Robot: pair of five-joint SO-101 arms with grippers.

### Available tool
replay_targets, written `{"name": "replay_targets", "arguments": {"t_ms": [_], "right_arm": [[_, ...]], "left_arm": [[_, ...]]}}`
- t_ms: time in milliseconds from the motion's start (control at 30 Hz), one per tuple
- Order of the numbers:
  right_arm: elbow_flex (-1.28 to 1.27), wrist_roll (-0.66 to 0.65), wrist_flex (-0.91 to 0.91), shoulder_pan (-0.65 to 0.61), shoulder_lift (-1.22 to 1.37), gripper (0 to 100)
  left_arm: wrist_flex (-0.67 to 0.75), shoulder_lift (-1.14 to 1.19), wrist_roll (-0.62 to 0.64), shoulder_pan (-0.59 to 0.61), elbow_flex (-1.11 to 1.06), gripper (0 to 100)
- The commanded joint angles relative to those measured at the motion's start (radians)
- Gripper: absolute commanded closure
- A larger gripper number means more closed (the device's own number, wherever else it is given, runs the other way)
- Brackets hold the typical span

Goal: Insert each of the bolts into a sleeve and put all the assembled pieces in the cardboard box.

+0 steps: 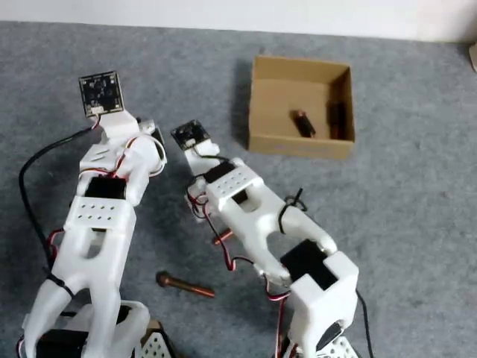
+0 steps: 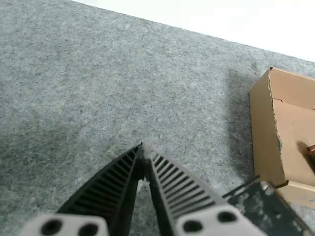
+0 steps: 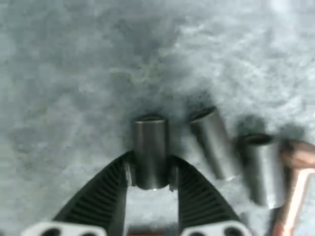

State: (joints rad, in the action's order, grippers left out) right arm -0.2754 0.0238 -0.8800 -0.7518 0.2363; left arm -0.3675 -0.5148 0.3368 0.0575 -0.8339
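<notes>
Sleeve pickup step, we judge: right gripper (image 3: 150, 166) clamped on a dark sleeve (image 3: 150, 140), spare sleeves (image 3: 215, 145) just beside. Empty left gripper (image 2: 144, 153) pinched together. Loose bolt (image 1: 185, 285) at 7 o'clock on the mat (image 1: 417, 224), cardboard box (image 1: 298, 142) at 1. Next we'd want the left fetching that bolt and lining it with the bore.

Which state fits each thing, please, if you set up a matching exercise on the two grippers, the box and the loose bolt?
Things:
1. left gripper
2. right gripper
3. box
4. bolt

States:
A. lies loose on the carpet
B. shut, empty
C. holds two dark pieces
D. shut on a sleeve

Pairs: 1-B, 2-D, 3-C, 4-A.
</notes>
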Motion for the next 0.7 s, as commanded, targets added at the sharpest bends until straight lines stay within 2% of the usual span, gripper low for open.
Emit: {"name": "replay_targets", "arguments": {"t_ms": [0, 167, 300, 400, 533, 667], "right_arm": [[0.010, -0.017, -0.027, 0.030, -0.200, 99.4], [0.010, -0.097, -0.170, 0.130, -0.378, 99.4], [0.010, -0.107, -0.249, 0.245, -0.503, 99.4], [-0.035, -0.107, -0.265, 0.294, -0.601, 99.4], [-0.165, -0.112, -0.260, 0.348, -0.737, 99.4], [-0.341, -0.109, -0.193, 0.490, -0.914, 99.4]], "left_arm": [[0.017, -0.002, 0.005, 0.001, 0.051, 99], [0.006, -0.013, 0.005, 0.001, 0.068, 99], [-0.226, -0.007, 0.003, 0.001, 0.208, 99], [-0.359, -0.002, 0.000, -0.045, 0.282, 99], [-0.382, -0.002, -0.003, -0.142, 0.249, 99], [-0.381, -0.005, -0.005, -0.213, 0.200, 99]]}}
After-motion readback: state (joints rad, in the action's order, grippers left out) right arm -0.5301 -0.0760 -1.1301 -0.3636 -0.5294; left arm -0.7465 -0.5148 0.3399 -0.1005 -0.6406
